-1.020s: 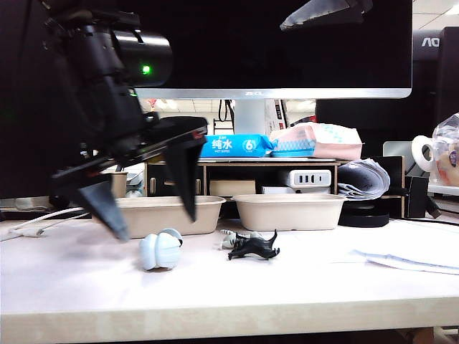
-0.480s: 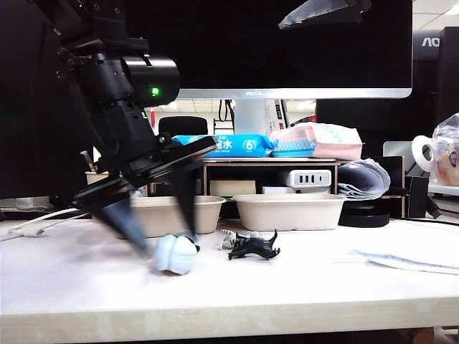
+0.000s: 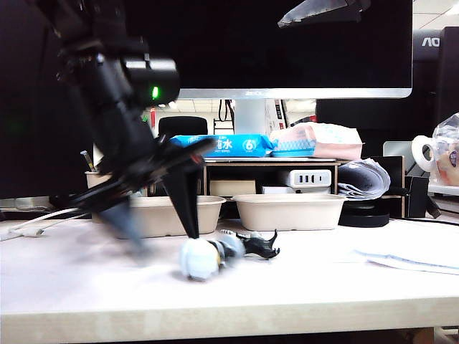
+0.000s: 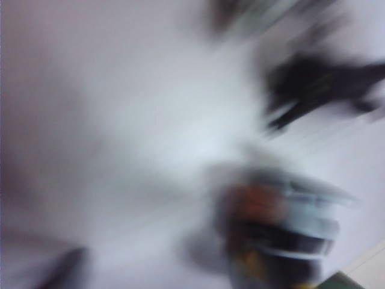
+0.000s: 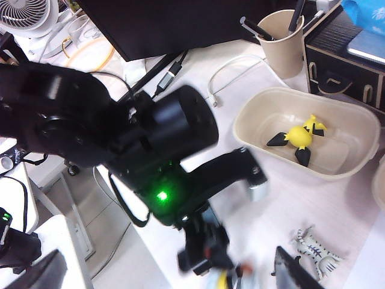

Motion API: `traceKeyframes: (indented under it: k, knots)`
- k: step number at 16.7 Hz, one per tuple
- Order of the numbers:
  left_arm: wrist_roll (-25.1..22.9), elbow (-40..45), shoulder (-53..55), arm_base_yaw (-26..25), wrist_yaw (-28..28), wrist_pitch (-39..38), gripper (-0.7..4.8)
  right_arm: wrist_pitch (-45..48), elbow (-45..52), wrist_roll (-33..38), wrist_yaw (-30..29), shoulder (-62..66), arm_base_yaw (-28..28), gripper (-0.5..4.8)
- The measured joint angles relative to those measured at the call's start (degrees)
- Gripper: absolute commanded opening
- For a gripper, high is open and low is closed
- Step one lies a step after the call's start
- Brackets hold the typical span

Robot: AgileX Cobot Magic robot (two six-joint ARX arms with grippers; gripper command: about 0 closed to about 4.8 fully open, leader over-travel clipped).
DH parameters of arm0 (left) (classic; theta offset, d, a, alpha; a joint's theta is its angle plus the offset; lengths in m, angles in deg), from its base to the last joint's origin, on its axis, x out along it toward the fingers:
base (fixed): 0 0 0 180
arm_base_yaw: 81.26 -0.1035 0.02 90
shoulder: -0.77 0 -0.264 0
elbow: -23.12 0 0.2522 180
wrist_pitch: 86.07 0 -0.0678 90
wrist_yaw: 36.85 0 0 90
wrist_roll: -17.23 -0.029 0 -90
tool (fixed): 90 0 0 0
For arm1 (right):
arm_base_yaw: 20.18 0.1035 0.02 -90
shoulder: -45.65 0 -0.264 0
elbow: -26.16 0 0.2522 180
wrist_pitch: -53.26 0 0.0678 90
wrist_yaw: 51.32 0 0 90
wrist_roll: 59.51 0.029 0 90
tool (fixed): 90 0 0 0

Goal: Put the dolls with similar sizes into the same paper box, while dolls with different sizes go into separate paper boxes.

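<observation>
In the exterior view your left gripper [image 3: 166,242] slants down to the table [image 3: 287,287], fingers spread wide, one tip just above the blue doll [image 3: 199,259]; the near finger is smeared. The black doll [image 3: 259,247] lies beside it, before two boxes [image 3: 290,211]. The right gripper is out of sight but for a finger at the top edge.

Your left wrist view is all blur: the blue doll [image 4: 289,223] probably low, the black doll [image 4: 319,81] beyond.

Your right wrist view shows the yellow doll [image 5: 299,138] lying flat in one box [image 5: 252,117], and the striped doll [image 5: 316,250] on the table.
</observation>
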Motion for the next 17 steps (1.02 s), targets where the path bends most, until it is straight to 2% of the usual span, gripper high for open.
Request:
traceKeyframes:
  k: [2, 9, 11, 13, 17]
  knots:
    - [-0.1, -0.2, -0.5, 0.0, 1.0, 0.0, 4.79, 0.0, 0.0, 0.0, 0.0, 0.0, 0.0, 4.70]
    - [0.0, -0.4, -1.7, 1.3, -5.9, -0.4, 4.79, 0.0, 0.0, 0.0, 0.0, 0.0, 0.0, 4.70]
    - [0.0, -0.8, -3.8, 1.5, -6.1, -0.5, 4.79, 0.0, 0.0, 0.0, 0.0, 0.0, 0.0, 4.70]
    - [0.0, -1.7, -5.3, 2.6, -6.1, -0.5, 4.79, 0.0, 0.0, 0.0, 0.2, 0.0, 0.0, 4.70]
    - [0.0, -1.9, -4.8, 8.2, -5.2, -0.6, 4.79, 1.5, 0.0, 1.2, 0.2, 0.0, 0.0, 4.70]
